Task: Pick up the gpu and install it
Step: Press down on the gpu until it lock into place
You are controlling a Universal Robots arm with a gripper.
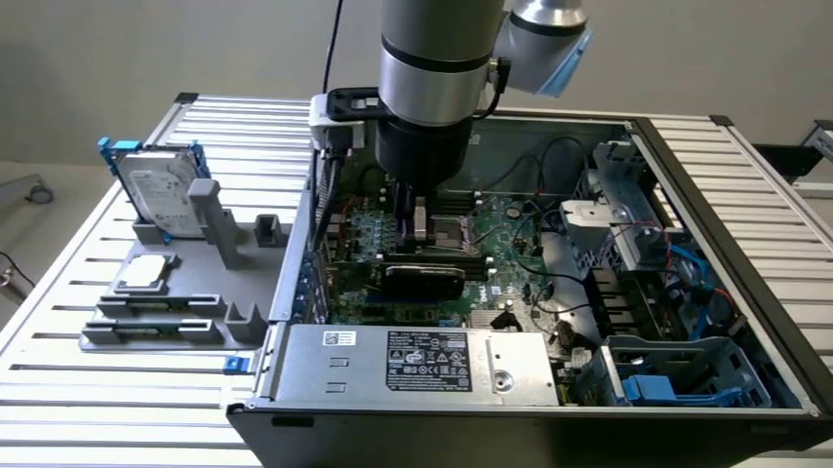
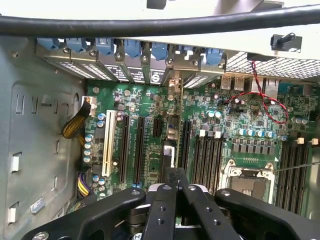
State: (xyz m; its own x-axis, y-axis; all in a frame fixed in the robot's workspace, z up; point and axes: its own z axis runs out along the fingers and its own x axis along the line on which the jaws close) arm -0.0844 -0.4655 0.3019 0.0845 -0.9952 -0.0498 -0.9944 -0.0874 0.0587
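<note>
The black jointed tool point(image 1: 414, 234) point(image 2: 175, 176) reaches down into the open metal case point(image 1: 684, 195), its fingers drawn together and empty above the thin upper edge of the gpu point(image 1: 419, 278) point(image 2: 169, 152). The gpu is a flat rectangular card with a black finned face, standing on edge among the long dark slots of the green motherboard point(image 1: 501, 229) point(image 2: 225, 125). The case rests on a ribbed aluminium tabletop point(image 1: 78, 390).
</note>
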